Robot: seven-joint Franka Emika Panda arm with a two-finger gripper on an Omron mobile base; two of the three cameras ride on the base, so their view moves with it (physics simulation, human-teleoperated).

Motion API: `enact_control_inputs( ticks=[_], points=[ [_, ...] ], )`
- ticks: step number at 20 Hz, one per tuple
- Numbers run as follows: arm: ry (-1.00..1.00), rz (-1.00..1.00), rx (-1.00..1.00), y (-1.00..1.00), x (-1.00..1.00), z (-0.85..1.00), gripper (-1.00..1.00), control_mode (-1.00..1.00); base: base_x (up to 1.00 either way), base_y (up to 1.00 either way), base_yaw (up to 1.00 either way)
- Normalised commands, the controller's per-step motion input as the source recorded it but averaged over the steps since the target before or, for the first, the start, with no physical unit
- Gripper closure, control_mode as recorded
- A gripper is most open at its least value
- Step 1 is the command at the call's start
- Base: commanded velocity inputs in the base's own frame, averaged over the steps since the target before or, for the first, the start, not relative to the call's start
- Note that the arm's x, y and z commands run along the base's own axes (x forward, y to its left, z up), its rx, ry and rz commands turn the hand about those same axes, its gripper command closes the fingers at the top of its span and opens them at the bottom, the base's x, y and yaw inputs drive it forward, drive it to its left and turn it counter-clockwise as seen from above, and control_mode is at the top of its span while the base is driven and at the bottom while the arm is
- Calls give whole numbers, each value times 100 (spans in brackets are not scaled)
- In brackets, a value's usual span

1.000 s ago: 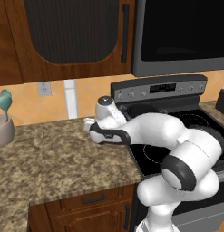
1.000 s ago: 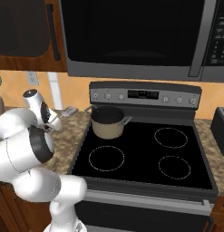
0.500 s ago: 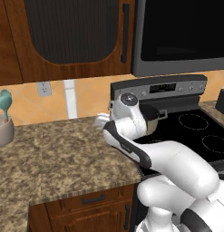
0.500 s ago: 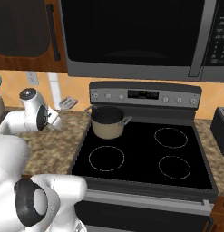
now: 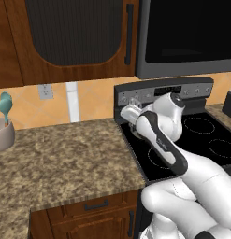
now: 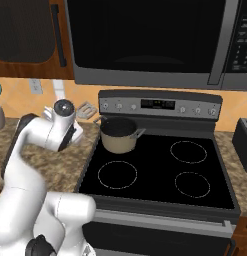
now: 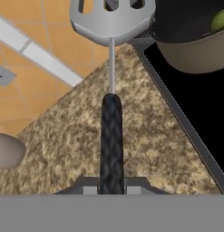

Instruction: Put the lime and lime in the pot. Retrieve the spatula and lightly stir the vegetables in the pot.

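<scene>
beside the squat beige pot (image 6: 118,135) holding a yellow-green lime (image 7: 220,19), the gripper (image 7: 111,185) has swung stove-ward, fingers clamped on the black-handled slotted silver spatula (image 7: 111,104), so stirring looks next.

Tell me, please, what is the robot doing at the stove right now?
The robot's gripper is shut on the black handle of the spatula, holding it above the granite counter just left of the stove. The slotted metal head points toward the pot, which sits on the rear left burner. A lime shows inside the pot. The spatula has not yet reached it, so stirring has not begun.
</scene>
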Motion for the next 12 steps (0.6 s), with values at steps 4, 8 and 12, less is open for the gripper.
enact_control_inputs(
  ticks=[4, 8, 12],
  points=[
    [0, 0, 30, -34, 0, 20, 100, -100, 0, 0, 0],
    [0, 0, 9, -2, 0, 3, 100, -100, 0, 0, 0],
    [9, 0, 17, -5, 16, 10, 100, -100, 0, 0, 0]
  ],
)
